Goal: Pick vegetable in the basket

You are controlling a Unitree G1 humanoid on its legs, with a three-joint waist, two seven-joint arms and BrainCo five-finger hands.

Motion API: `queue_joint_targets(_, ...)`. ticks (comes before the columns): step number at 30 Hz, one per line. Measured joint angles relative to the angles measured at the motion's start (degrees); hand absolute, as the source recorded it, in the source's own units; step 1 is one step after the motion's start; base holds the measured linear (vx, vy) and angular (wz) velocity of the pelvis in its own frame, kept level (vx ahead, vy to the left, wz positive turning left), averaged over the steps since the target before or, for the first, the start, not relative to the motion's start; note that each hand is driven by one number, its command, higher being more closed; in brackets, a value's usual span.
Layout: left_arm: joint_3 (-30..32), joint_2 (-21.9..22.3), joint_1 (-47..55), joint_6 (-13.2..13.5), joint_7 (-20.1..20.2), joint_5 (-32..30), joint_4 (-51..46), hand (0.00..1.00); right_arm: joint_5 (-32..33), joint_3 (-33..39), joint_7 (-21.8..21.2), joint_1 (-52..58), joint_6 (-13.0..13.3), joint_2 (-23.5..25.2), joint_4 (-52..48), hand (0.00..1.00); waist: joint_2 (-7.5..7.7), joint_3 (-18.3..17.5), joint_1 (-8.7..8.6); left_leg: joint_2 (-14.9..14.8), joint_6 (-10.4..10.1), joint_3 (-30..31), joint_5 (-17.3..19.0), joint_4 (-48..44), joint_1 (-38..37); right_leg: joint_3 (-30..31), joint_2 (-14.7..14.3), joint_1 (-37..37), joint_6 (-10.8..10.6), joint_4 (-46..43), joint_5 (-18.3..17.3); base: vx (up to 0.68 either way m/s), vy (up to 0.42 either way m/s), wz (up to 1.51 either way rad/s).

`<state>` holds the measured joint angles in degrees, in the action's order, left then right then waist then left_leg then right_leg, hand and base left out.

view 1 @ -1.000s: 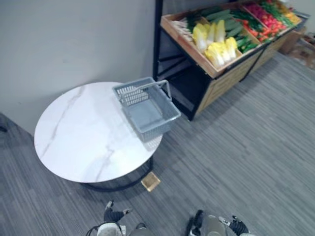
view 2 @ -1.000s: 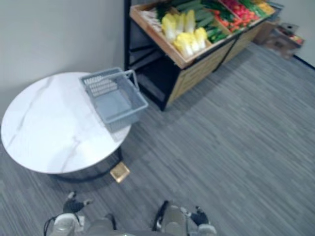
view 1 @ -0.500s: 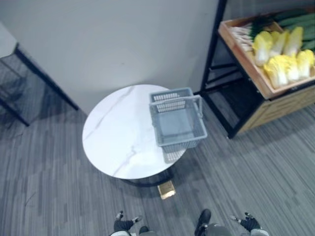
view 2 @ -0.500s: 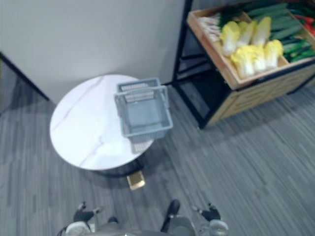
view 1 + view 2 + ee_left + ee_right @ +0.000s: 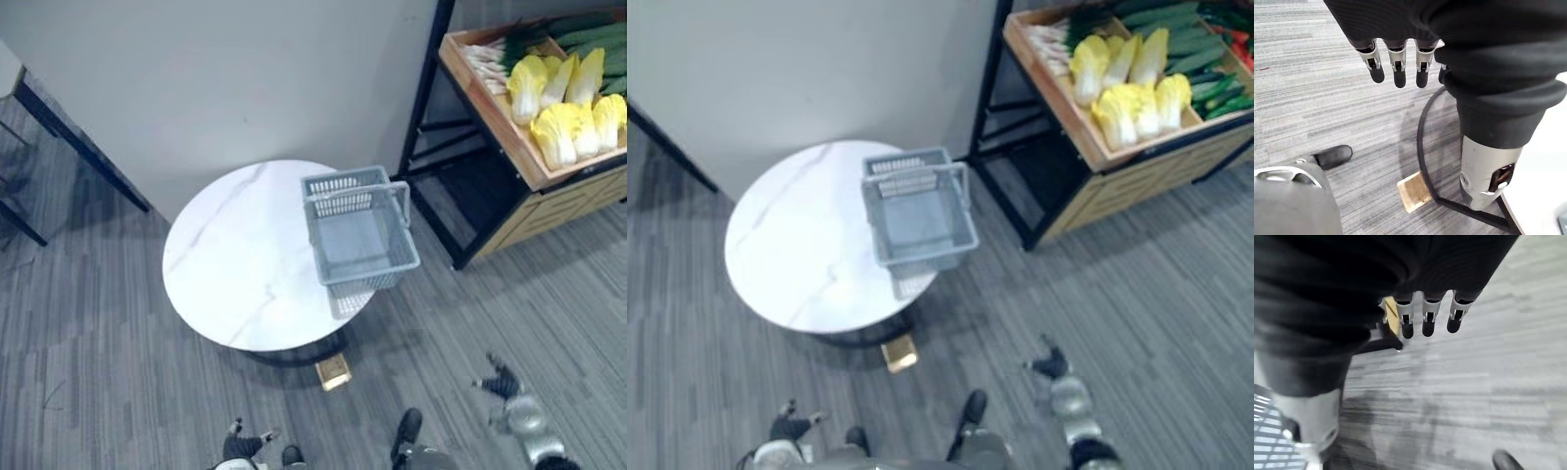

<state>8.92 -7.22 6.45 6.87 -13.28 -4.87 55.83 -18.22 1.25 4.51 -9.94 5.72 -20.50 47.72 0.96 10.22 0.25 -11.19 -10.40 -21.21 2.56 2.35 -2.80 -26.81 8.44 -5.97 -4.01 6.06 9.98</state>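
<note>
A grey mesh basket [image 5: 361,235] is set on the round marble table [image 5: 235,279]; leafy yellow cabbages [image 5: 568,122] are kept in a wooden crate [image 5: 487,110] at two o'clock. The left hand [image 5: 1398,73] and right hand [image 5: 1428,320] are held slack-fingered, empty.

Wall [image 5: 245,78]: plain, pale grey, runs behind everything. Floor [image 5: 98,343]: grey carpet with fine stripes. Round white marble surface [image 5: 220,269] stands near the wall on a black ring base [image 5: 1421,147]. A small wooden block [image 5: 334,371] lies on the floor by the base. Black metal rack [image 5: 423,93] just right of the surface carries sloped wooden trays [image 5: 487,110]. Dark-legged furniture [image 5: 85,147] at far left. Light even.
</note>
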Motion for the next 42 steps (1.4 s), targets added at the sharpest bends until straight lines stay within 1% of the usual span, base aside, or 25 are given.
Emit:
queue_joint_targets(2, -0.09, -0.53, -0.01, 0.0, -0.02, 0.04, -0.14, 0.0, -1.44, -2.58, 0.1, -3.52, 0.02, -2.11, -3.79, 0.0, 0.49, 0.45, 0.13, 0.84, 0.37, -0.17, 0.21, -0.81, 1.09, 0.72, 0.94, -1.1, -0.16, 0.0, 0.71, -0.09, 0.062, -0.11)
queue_joint_targets(3, -0.14, -0.53, 0.01, 0.0, -0.05, 0.12, -0.49, 0.0, -2.23, -4.41, 0.18, -6.43, 0.08, -3.46, -6.6, 0.0, 0.5, 0.63, 0.18, 1.46, 0.68, -0.15, 0.16, -1.2, 2.03, 0.95, 1.6, -2.16, -0.36, -0.01, 1.01, -0.05, 0.036, -0.03)
queue_joint_targets(4, -0.16, -0.46, 0.01, 0.01, -0.05, 0.12, -0.86, 0.0, -2.27, -4.99, 0.18, -8.11, 0.13, -3.94, -7.72, 0.0, 0.36, 0.92, 0.2, 1.67, 0.86, -0.14, 0.17, -1.43, 2.66, 1.07, 1.84, -2.58, -0.34, -0.01, 1.27, -0.05, 0.036, -0.03)
queue_joint_targets(6, -0.09, -0.48, -0.01, 0.1, -0.09, 0.26, -1.81, 0.0, -4.49, -7.67, 0.22, -14.28, 0.12, -5.38, -11.27, 0.0, 0.22, 2.14, 0.5, 2.01, 1.17, -0.16, -0.01, -2.04, 4.04, 1.5, 2.27, -4.18, -0.09, -0.02, 2.0, -0.04, 0.009, -0.03)
queue_joint_targets(7, 0.02, -0.47, -0.05, 0.11, -0.11, 0.27, -2.11, 0.0, -4.98, -9.33, 0.22, -17.03, 0.12, -6.68, -12.6, 0.0, 0.18, 2.68, 0.84, 1.97, 1.21, -0.13, -0.04, -2.5, 5.02, 1.61, 2.28, -4.95, 0.0, -0.03, 2.31, -0.04, -0.019, 0.0)
queue_joint_targets(8, 0.21, -0.46, -0.11, 0.09, -0.13, 0.27, -2.13, 0.0, -6.81, -11.55, 0.21, -21.03, 0.14, -9.09, -13.74, 0.0, 0.21, 3.22, 1.4, 1.9, 1.36, -0.05, -0.15, -2.76, 6.23, 1.65, 2.22, -6.04, 0.17, -0.03, 2.69, 0.0, 0.0, 0.0)
queue_joint_targets(10, 0.68, -0.38, -0.06, 0.06, -0.19, 0.28, -2.07, 0.0, -8.44, -13.55, 0.33, -27.54, 0.21, -13.15, -15.08, 0.0, 0.38, 4.38, 2.08, 1.53, 1.5, 0.32, -0.32, -3.12, 7.57, 1.61, 1.83, -7.09, 0.56, -0.04, 3.17, 0.0, -0.022, 0.05)
queue_joint_targets(11, 0.8, -0.28, -0.05, 0.06, -0.19, 0.28, -2.07, 0.0, -8.73, -13.64, 0.43, -29.03, 0.23, -14.13, -15.71, 0.0, 0.41, 4.75, 2.26, 1.41, 1.5, 0.51, -0.32, -3.3, 7.78, 1.61, 1.73, -7.12, 0.56, -0.04, 3.17, 0.02, -0.015, 0.07)
queue_joint_targets(13, 1.73, 0.29, -0.07, 0.08, -0.2, 0.28, -2.08, 0.0, -8.72, -15.43, 1.35, -35.34, 0.5, -16.54, -16.12, 0.0, 0.63, 5.7, 2.44, 1.19, 1.48, 1.09, -0.29, -3.68, 8.9, 1.64, 1.6, -7.69, 0.55, -0.05, 3.18, 0.03, -0.002, 0.09)
queue_joint_targets(14, 2.06, 0.3, -0.1, 0.13, -0.2, 0.28, -2.16, 0.0, -8.72, -16.0, 1.44, -36.82, 0.53, -16.84, -16.1, 0.0, 0.82, 5.95, 2.44, 1.2, 1.48, 1.14, -0.29, -3.76, 9.24, 1.64, 1.62, -7.97, 0.56, -0.05, 3.19, 0.03, 0.009, 0.06)
queue_joint_targets(15, 2.97, 0.2, -0.14, 0.14, -0.27, 0.29, -2.14, 0.0, -8.69, -17.61, 1.63, -40.03, 0.54, -16.93, -15.8, 0.0, 1.27, 6.78, 2.41, 1.16, 1.48, 1.29, -0.29, -4.08, 9.87, 1.64, 1.62, -8.5, 0.72, -0.05, 3.32, 0.0, 0.0, 0.0)
queue_joint_targets(17, 3.74, 0.01, -0.97, 0.11, -0.36, 0.3, -2.08, 0.0, -8.69, -20.81, 1.67, -45.04, 0.7, -17.27, -14.25, 0.0, 1.68, 8.33, 2.53, 1.07, 1.5, 1.72, -0.28, -4.68, 10.91, 1.41, 1.68, -8.97, 0.78, -0.05, 3.37, 0.02, 0.01, 0.07)
queue_joint_targets(18, 4.16, 0.03, -1.74, 0.11, -0.44, 0.3, -2.02, 0.0, -8.68, -22.5, 1.67, -48.07, 0.75, -17.43, -12.24, 0.0, 1.64, 9.24, 3.23, 0.99, 1.5, 2.09, -0.28, -4.96, 11.55, 1.19, 1.66, -9.31, 0.93, -0.05, 3.49, 0.01, 0.007, 0.14)
queue_joint_targets(20, 4.67, 0.02, -2.58, 0.21, -0.84, 0.4, -2.17, 0.0, -8.67, -24.12, 1.7, -52.06, 0.77, -17.46, -8.78, 0.0, 1.51, 9.91, 3.79, 0.8, 1.51, 3.7, -0.29, -5.87, 13.78, 0.34, 1.67, -10.25, 0.97, -0.05, 3.52, 0.02, 0.005, 0.28)
queue_joint_targets(21, 4.89, -0.01, -3.29, 0.24, -1.4, 0.65, -2.13, 0.0, -8.66, -24.54, 1.72, -54.42, 0.74, -17.46, -6.26, 0.0, 1.45, 10.71, 4.55, 0.62, 1.51, 4.42, -0.29, -6.37, 14.78, 0.2, 1.61, -10.55, 1.06, -0.05, 3.58, 0.02, 0.007, 0.32)
queue_joint_targets(22, 4.89, -0.01, -3.45, 0.25, -1.56, 1.45, -2.14, 0.0, -8.66, -24.54, 1.75, -55.32, 0.67, -17.46, -5.19, 0.0, 1.45, 10.73, 4.8, 0.55, 1.51, 4.79, -0.29, -6.58, 15.52, 0.1, 1.6, -10.9, 1.06, -0.05, 3.59, 0.03, 0.012, 0.26)
queue_joint_targets(23, 4.89, -0.01, -3.79, 0.28, -1.72, 2.33, -2.12, 0.0, -8.66, -24.56, 1.96, -57.36, 0.63, -17.46, -2.9, 0.0, 1.49, 11.54, 5.12, 0.51, 1.52, 5.43, -0.31, -6.66, 15.97, -0.28, 1.6, -11.0, 1.07, -0.05, 3.59, 0.04, 0.023, 0.28)
queue_joint_targets(27, 4.87, -0.27, -3.87, 0.29, -2.04, 2.51, -2.0, 0.0, -8.67, -24.26, 2.76, -62.65, -0.11, -17.46, 3.37, 0.0, 1.51, 13.05, 5.61, 0.56, 1.53, 7.35, -0.32, -7.18, 18.19, -1.17, 1.79, -11.69, 1.06, -0.05, 3.66, 0.04, 0.035, 0.21)
queue_joint_targets(28, 4.85, -0.29, -3.92, 0.29, -2.09, 2.51, -1.81, 0.0, -8.67, -24.23, 2.8, -63.7, -0.23, -17.46, 4.71, 0.0, 1.4, 13.14, 6.12, 0.46, 1.55, 7.43, -0.33, -7.3, 18.79, -1.15, 1.71, -12.24, 1.56, -0.05, 4.17, 0.05, 0.039, 0.07)
queue_joint_targets(30, 4.81, -0.42, -4.11, 0.32, -2.13, 2.51, -1.73, 0.0, -8.67, -24.13, 3.1, -65.45, -0.39, -17.45, 6.75, 0.0, 1.27, 14.05, 6.41, 0.52, 1.57, 7.8, -0.34, -7.33, 19.37, -1.12, 1.78, -12.6, 1.58, -0.05, 4.37, 0.06, 0.037, 0.06)
queue_joint_targets(33, 4.67, -0.81, -4.21, 0.3, -2.18, 2.51, -1.61, 0.0, -8.67, -24.07, 4.24, -66.34, -0.5, -17.26, 8.39, 0.0, 1.26, 14.38, 6.53, 0.5, 1.57, 8.03, -0.35, -7.31, 19.8, -1.11, 1.8, -12.84, 1.56, -0.05, 4.4, 0.06, 0.025, 0.06)
queue_joint_targets(37, 4.4, -1.6, -4.61, 0.27, -2.26, 2.51, -1.3, 0.0, -8.66, -23.5, 4.73, -67.8, -0.94, -16.95, 9.93, 0.0, 1.2, 14.42, 6.56, 0.51, 1.57, 8.19, -0.35, -6.9, 19.89, -1.12, 1.78, -13.01, 1.56, -0.04, 4.4, 0.07, 0.019, 0.02)
queue_joint_targets(40, 4.37, -2.07, -5.72, 0.42, -2.65, 2.51, -1.18, 0.0, -8.66, -21.77, 4.94, -69.63, -1.88, -16.67, 12.19, 0.0, 0.73, 14.71, 6.5, 0.52, 1.6, 9.04, -0.38, -6.86, 20.64, -1.22, 1.79, -13.29, 1.56, -0.04, 4.4, 0.05, 0.022, 0.09)
queue_joint_targets(42, 4.35, -2.09, -6.16, 0.41, -2.73, 2.52, -1.06, 0.0, -8.66, -21.77, 4.94, -70.19, -1.89, -16.66, 12.44, 0.0, 0.72, 14.71, 6.6, 0.52, 1.66, 9.13, -0.44, -6.82, 21.19, -1.28, 1.78, -13.79, 1.56, -0.04, 4.4, 0.03, 0.012, 0.05)
